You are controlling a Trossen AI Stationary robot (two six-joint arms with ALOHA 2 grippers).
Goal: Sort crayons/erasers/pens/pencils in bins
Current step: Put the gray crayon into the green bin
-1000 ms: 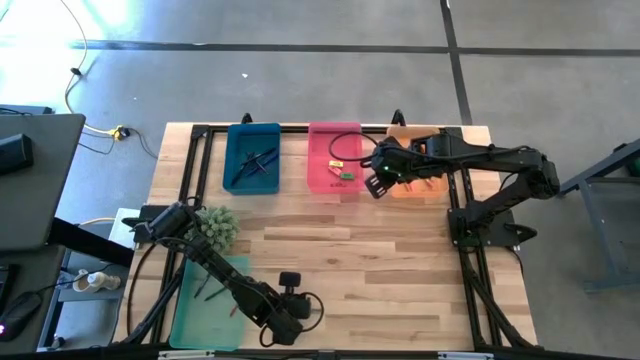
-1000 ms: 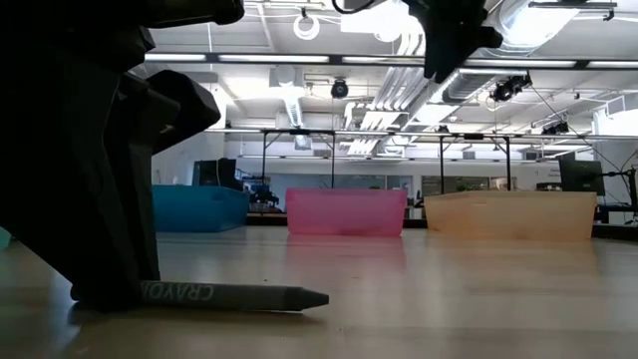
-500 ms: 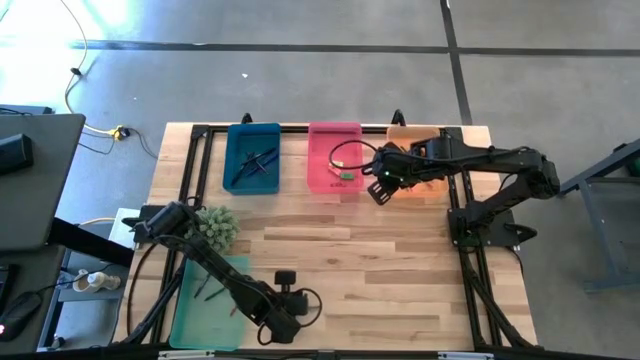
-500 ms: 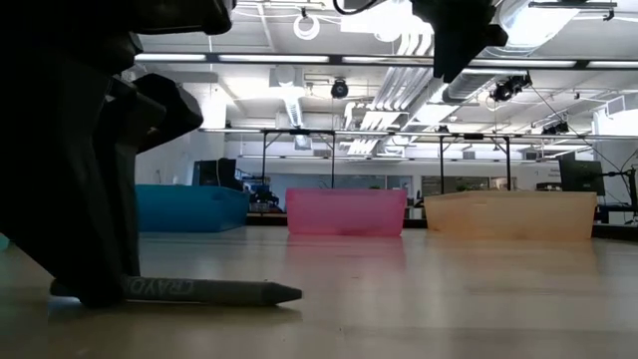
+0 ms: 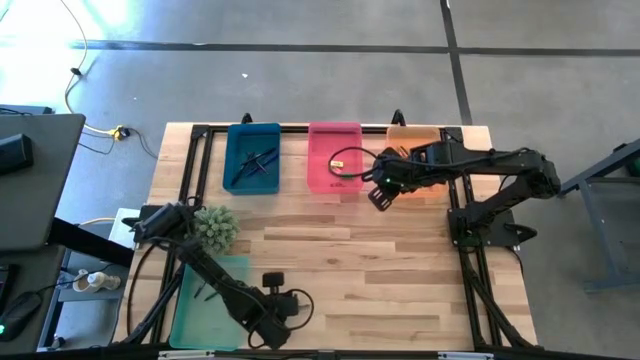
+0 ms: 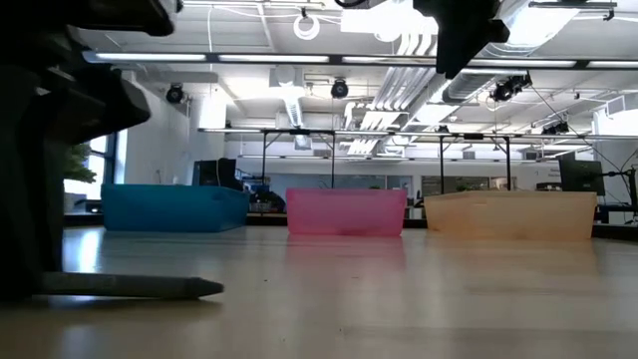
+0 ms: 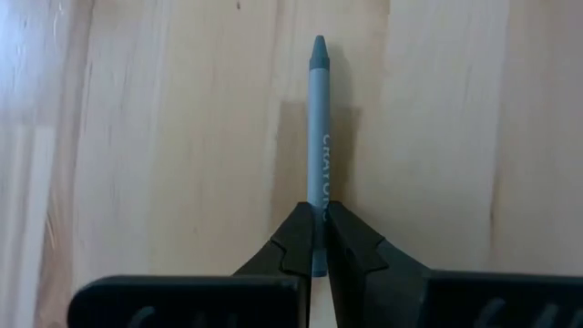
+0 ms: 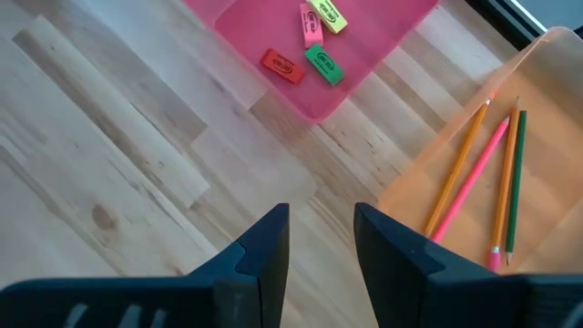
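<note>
Currently, status per component:

Left gripper: my fingers are pinched together on the butt end of the grey crayon; the gripper sits low at the near edge of the counter, just beside the light green bin.

Grey crayon: is held just above the wood, its pointed tip aimed away from my left gripper; white lettering runs along its wrapper. In the low view it is just above the counter surface, tip exposed.

Right gripper: my fingers stand apart and hold nothing; the gripper hangs above the counter at the gap between the pink bin and the orange bin, near their front edges.

Pink bin contents: erasers in red, green, yellow and pink, lying close together.

Orange bin contents: pencils lying roughly parallel, orange, pink and green.

Blue bin: holds several dark pens, crossed over one another.

Light green bin contents: a few small dark sticks; I cannot tell their type.

Other: a green spiky plant sits at the left side of the counter.
</note>
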